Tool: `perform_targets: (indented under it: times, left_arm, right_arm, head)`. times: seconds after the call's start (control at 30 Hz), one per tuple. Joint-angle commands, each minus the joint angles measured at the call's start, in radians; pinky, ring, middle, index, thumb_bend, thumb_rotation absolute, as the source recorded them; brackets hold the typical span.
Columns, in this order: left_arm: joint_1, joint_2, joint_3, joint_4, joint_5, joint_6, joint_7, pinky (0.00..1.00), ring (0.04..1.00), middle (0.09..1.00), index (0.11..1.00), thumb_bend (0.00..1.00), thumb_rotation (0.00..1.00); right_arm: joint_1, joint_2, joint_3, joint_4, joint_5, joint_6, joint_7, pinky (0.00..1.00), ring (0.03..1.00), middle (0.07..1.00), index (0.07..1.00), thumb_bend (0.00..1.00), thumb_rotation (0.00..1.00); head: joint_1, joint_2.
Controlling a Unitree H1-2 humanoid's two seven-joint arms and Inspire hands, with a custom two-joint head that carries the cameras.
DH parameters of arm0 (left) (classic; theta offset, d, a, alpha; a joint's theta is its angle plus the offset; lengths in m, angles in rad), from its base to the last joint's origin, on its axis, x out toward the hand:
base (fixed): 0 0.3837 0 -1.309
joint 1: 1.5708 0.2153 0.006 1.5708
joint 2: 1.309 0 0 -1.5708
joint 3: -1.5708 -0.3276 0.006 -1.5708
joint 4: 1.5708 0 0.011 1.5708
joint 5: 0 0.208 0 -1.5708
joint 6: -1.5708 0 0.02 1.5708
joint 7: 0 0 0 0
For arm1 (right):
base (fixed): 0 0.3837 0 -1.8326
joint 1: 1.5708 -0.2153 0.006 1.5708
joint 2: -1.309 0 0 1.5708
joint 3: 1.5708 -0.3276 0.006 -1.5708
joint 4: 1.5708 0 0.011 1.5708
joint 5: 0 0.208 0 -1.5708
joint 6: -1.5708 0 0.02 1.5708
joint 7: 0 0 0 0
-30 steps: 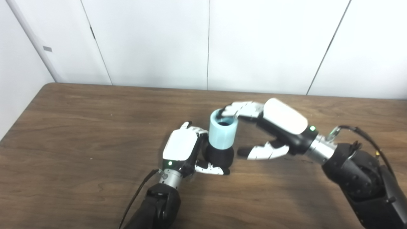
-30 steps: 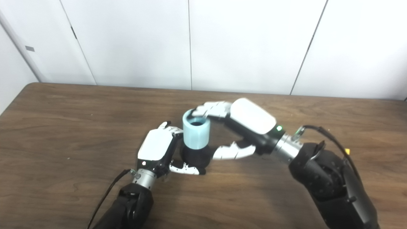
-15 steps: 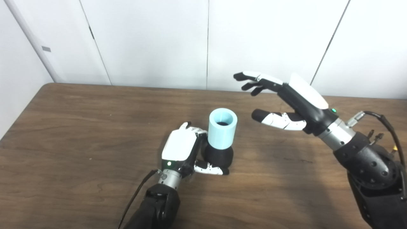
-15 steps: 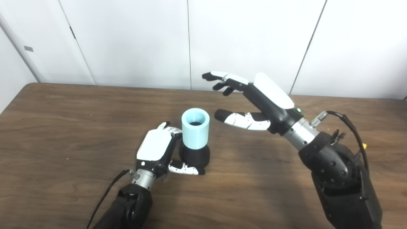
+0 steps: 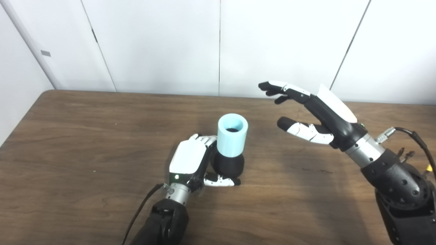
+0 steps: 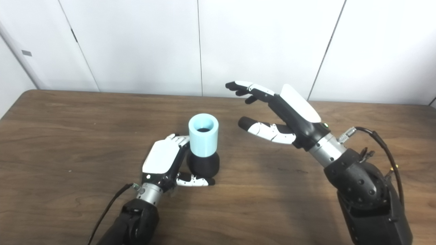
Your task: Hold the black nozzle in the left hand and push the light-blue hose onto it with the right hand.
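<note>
Since a second ago my right hand (image 5: 318,114) has let go of the light-blue hose (image 5: 232,135) and lifted off it; it now hangs above the table (image 5: 85,136) at about 2 o'clock from the hose, well apart from it, fingers (image 5: 279,89) spread and stretched toward 10 o'clock, thumb below them, holding nothing. Over the last half second it has barely shifted, though the whole view has slid a little, so I take that as the head camera moving.

On my left side nothing has changed in the grip. My left hand (image 5: 190,160) rests on the wooden table, wrapped around the black nozzle (image 5: 228,165) from the 9 o'clock side, with its thumb lying along the front of the nozzle's rounded base and its fingertips reaching behind, up by the lower edge of the hose.

I see the hose standing upright on top of the nozzle, seated over it, its open mouth facing up with a dark interior showing. The pair sits near the middle of the table, just at 3 o'clock of my left palm. White wall panels (image 5: 163,44) run behind the table's far edge.
</note>
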Motion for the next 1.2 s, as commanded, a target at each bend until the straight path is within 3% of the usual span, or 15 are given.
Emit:
perform_targets:
  times: [0.0,0.37,0.57,0.7,0.8,0.9,0.93,1.0,1.1,1.17]
  left_arm:
    - [0.006,0.009,0.008,-0.015,-0.023,-0.016,-0.005,0.99,0.914,0.952,0.984,1.0,0.39]
    - [0.001,0.003,0.055,-0.044,-0.095,-0.001,-0.045,1.0,0.974,1.0,1.0,1.0,0.48]
    - [0.022,-0.01,0.142,-0.127,-0.244,0.013,-0.11,1.0,0.959,0.994,1.0,1.0,0.53]
    - [0.041,-0.01,0.214,-0.174,-0.363,-0.005,-0.125,0.97,0.964,0.995,1.0,1.0,0.58]
    - [0.068,-0.022,0.268,-0.227,-0.455,0.007,-0.138,0.88,0.965,0.992,1.0,0.99,0.61]
    - [0.095,-0.049,0.324,-0.283,-0.556,0.037,-0.153,0.87,0.938,0.959,0.989,0.79,0.72]
    - [0.102,-0.058,0.339,-0.296,-0.591,0.044,-0.16,0.88,0.931,0.944,0.979,0.69,0.8]
    - [0.116,-0.082,0.375,-0.313,-0.681,0.041,-0.166,0.91,0.944,0.944,0.978,0.58,0.92]
    - [0.141,-0.096,0.405,-0.308,-0.757,-0.014,-0.158,0.93,0.949,0.933,0.95,0.54,0.99]
    - [0.156,-0.094,0.411,-0.305,-0.766,-0.039,-0.153,0.94,0.954,0.935,0.942,0.54,1.0]
  right_arm:
    - [-0.021,-0.011,-0.013,-0.017,0.005,-0.004,-0.015,0.71,0.818,0.859,0.857,0.39,0.95]
    - [0.011,0.0,-0.015,0.0,0.028,0.029,-0.015,0.66,0.777,0.849,0.857,0.4,0.96]
    - [0.081,0.038,-0.038,0.043,0.041,0.06,-0.062,0.69,0.81,0.869,0.885,0.45,1.0]
    - [0.129,0.09,-0.081,0.054,0.079,0.152,-0.095,0.71,0.84,0.886,0.889,0.49,1.0]
    - [0.158,0.134,-0.129,0.077,0.179,0.221,-0.104,0.76,0.89,0.922,0.911,0.51,0.95]
    - [0.181,0.171,-0.175,0.108,0.274,0.253,-0.112,0.8,0.922,0.942,0.933,0.49,0.95]
    - [0.188,0.18,-0.185,0.111,0.297,0.265,-0.117,0.8,0.928,0.95,0.944,0.49,0.95]
    - [0.211,0.206,-0.21,0.102,0.343,0.313,-0.136,0.83,0.939,0.958,0.958,0.51,0.95]
    - [0.251,0.25,-0.234,0.076,0.385,0.373,-0.182,0.9,0.972,0.98,0.98,0.47,0.96]
    - [0.272,0.266,-0.241,0.07,0.395,0.371,-0.202,0.91,0.981,0.982,0.975,0.42,0.99]
  head:
    - [0.0,0.001]
    - [0.006,0.001]
    - [0.01,0.001]
    - [0.005,-0.001]
    - [-0.001,-0.005]
    - [-0.006,-0.006]
    - [-0.009,-0.008]
    - [-0.01,-0.008]
    - [-0.012,-0.01]
    - [-0.013,-0.009]
